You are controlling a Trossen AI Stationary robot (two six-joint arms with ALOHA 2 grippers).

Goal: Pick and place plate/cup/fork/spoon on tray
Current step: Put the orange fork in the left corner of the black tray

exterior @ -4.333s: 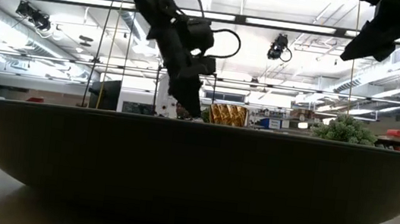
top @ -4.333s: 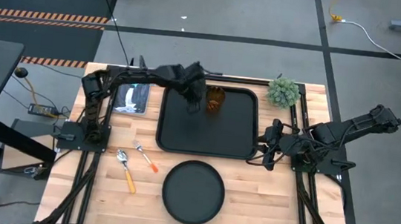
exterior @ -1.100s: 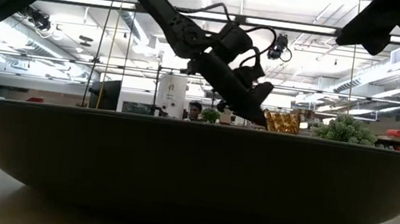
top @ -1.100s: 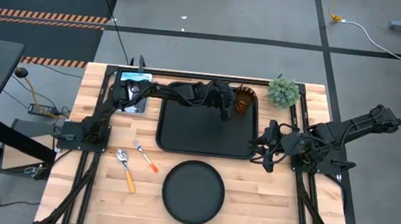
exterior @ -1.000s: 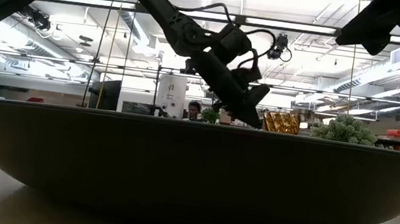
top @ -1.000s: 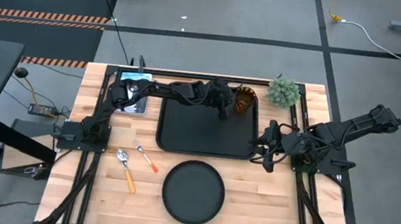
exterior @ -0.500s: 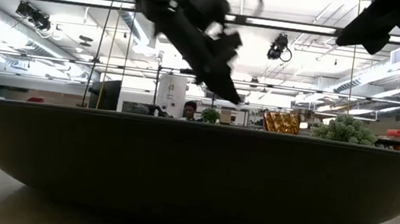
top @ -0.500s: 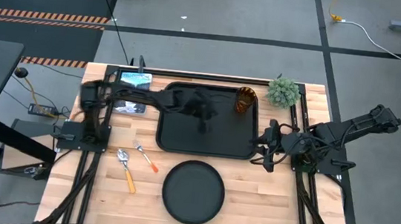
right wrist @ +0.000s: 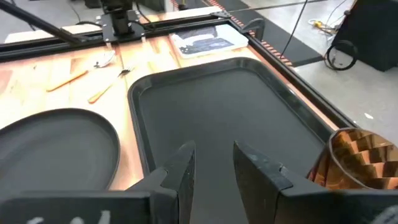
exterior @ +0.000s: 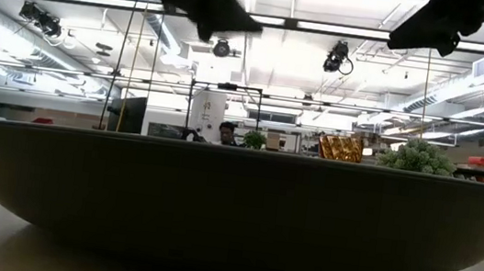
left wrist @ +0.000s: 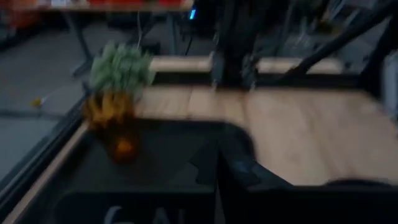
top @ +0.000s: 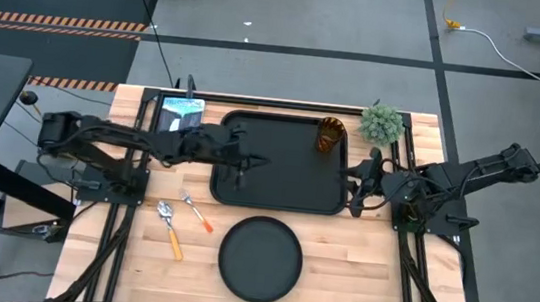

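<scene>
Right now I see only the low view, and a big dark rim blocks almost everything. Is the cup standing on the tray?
Observer: Yes. The cup stands upright inside the tray, in its far right corner, near the plant.
Operator: Is that dark rim the plate? Where does it lie?
Observer: It is. The plate lies on the table in front of the tray, not on it.
Operator: And the fork and spoon?
Observer: The fork and the spoon lie on the table, left of the plate.
Operator: Does the right arm hold anything?
Observer: No. The right gripper is by the tray's right edge, its fingers open and empty.
</scene>
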